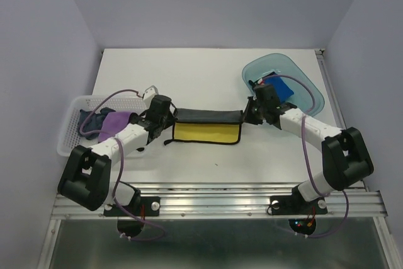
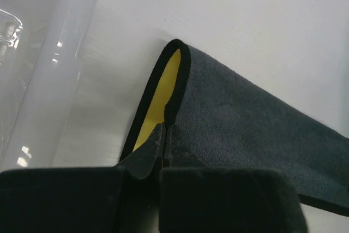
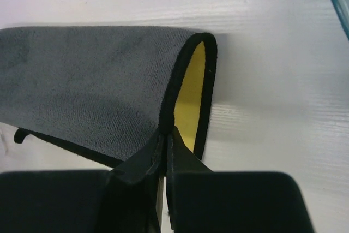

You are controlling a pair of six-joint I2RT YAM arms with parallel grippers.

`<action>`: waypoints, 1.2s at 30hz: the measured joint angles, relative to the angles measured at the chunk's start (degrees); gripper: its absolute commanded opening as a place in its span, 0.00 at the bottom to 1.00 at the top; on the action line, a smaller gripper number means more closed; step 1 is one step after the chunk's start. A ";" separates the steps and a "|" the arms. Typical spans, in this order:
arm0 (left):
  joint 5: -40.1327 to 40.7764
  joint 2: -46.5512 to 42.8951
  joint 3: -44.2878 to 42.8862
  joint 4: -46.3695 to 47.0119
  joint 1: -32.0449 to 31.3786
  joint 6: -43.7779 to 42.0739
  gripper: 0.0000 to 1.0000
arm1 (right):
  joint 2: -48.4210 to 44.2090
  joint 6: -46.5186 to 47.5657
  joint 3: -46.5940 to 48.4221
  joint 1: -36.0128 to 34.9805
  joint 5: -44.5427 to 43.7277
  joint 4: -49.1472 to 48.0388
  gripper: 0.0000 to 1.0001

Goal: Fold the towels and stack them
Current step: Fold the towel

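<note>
Both arm bases sit at the near table [image 1: 208, 67] edge, and both arms reach in toward the middle. Left tool [image 2: 164, 135]: closed, pinching the black edging at the left end of the yellow towel [image 1: 208, 131]. Right tool [image 3: 165, 135]: closed likewise, on the edging at the towel's right end. The towel spans the gap between the two tools as a long strip, crosswise near the table's centre. It is yellow on one face and grey on the other, with black trim all round. From above, the near band shows yellow and the far band shows dark, doubled over along its length. Both wrist views show the grey face outward, with yellow visible inside the fold at each held end. Whether the strip is clear of the table cannot be told. Left of the left tool is the basket [image 1: 65, 137], against the left wall, with a purple towel [image 1: 116, 120] and a navy towel [image 1: 91, 121] crumpled in it. Farther back on the right, behind the right tool, is the tray [image 1: 252, 67], with a blue towel [image 1: 280, 86] lying in it.
</note>
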State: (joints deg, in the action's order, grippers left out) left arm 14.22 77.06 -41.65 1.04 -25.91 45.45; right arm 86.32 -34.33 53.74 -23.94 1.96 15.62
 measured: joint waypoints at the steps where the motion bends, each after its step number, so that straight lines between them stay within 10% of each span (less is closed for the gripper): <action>1: -0.17 0.00 0.59 0.00 0.00 0.02 0.00 | -0.07 -0.09 -0.55 0.00 0.66 -0.17 0.01; 25: -0.02 0.33 2.80 -1.79 -0.68 0.87 0.00 | -0.46 -1.29 -5.95 -3.91 -1.07 -1.95 0.01; 36: -0.55 4.79 2.80 -3.28 -1.14 1.29 0.00 | 2.21 -1.86 -6.88 -3.96 -0.85 -3.69 0.18</action>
State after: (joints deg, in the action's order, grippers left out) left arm 13.67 81.84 -38.85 -2.24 -27.05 46.74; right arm 88.53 -36.18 46.85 -27.90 1.10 11.92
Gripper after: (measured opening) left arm 0.026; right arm 0.111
